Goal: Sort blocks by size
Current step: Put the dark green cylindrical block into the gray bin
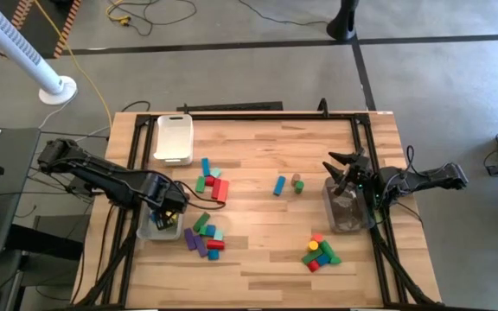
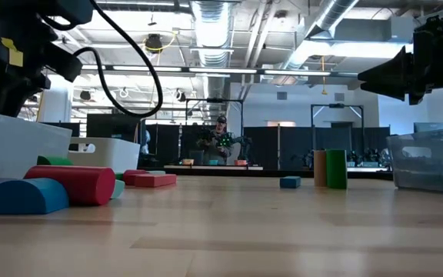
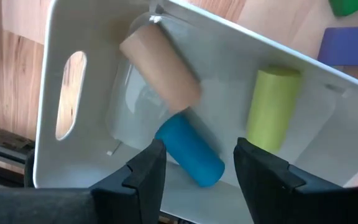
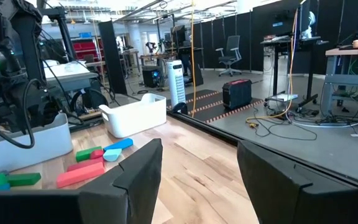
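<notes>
Wooden desk [image 1: 258, 164] of pale planks carries three containers and scattered toy blocks [image 1: 207, 233]. White tray [image 1: 174, 138] sits near the far left edge. A clear bin [image 1: 346, 207] stands at the right, under the right tool [image 1: 346, 168], whose fingers are spread wide and hold nothing. A white bin [image 3: 92, 81] at the left holds three smooth cylinders: tan [image 3: 160, 65], blue [image 3: 190, 149], yellow-green [image 3: 273, 106]. The left tool [image 3: 196, 171] hovers over this bin, fingers parted, straddling the blue cylinder without clamping it. Other blocks lie in loose clusters mid-desk, including a red, yellow and green group [image 1: 318, 252].
</notes>
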You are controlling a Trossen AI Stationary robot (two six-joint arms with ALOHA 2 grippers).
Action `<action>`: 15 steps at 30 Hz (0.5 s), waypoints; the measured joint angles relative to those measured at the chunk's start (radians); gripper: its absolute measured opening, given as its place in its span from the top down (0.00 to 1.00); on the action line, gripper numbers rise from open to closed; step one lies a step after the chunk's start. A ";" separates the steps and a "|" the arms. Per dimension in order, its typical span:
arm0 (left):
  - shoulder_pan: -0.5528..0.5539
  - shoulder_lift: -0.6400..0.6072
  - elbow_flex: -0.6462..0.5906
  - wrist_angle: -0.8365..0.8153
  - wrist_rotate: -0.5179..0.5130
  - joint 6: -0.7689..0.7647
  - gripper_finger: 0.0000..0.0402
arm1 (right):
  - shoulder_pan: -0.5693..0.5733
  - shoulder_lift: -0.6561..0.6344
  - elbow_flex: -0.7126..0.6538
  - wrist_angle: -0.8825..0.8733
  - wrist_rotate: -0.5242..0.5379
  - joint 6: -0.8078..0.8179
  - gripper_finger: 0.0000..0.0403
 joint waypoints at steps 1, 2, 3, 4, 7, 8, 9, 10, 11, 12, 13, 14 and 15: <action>0.000 0.000 0.000 0.000 0.000 0.000 0.55 | 0.000 0.000 0.000 0.000 0.000 0.000 0.41; 0.000 0.000 0.000 0.000 0.000 0.000 0.55 | 0.000 0.000 0.000 0.000 0.000 0.000 0.41; 0.000 0.000 0.000 0.000 0.000 0.001 0.55 | 0.000 0.000 0.000 0.000 0.000 0.000 0.41; 0.000 0.000 0.000 0.000 -0.001 0.004 0.55 | 0.000 0.000 0.000 0.000 0.000 0.000 0.41; 0.000 0.000 0.000 0.000 -0.006 0.008 0.55 | 0.000 0.000 0.000 0.000 0.000 0.000 0.41; 0.000 0.000 0.000 0.000 -0.009 0.008 0.55 | 0.000 0.000 0.000 0.000 0.000 0.000 0.41; 0.000 0.000 0.000 0.000 -0.012 0.010 0.55 | 0.000 0.000 0.000 0.000 0.000 0.000 0.41; 0.000 0.000 0.000 0.000 -0.015 0.014 0.55 | 0.000 0.000 0.000 0.000 0.000 0.000 0.41; 0.000 0.000 0.000 0.000 -0.017 0.016 0.55 | 0.000 0.000 0.000 0.000 0.000 0.000 0.41; 0.000 0.000 0.000 0.000 -0.018 0.016 0.55 | 0.000 0.000 0.000 0.000 0.000 0.000 0.41; 0.000 0.000 0.000 -0.001 -0.019 0.016 0.55 | 0.000 0.000 0.000 0.000 0.000 0.000 0.41; 0.000 0.000 0.000 -0.001 -0.019 0.020 0.55 | 0.000 0.000 0.000 0.000 0.000 0.000 0.41; 0.000 0.000 0.000 -0.001 -0.020 0.024 0.55 | 0.000 0.000 0.000 0.000 0.000 0.000 0.41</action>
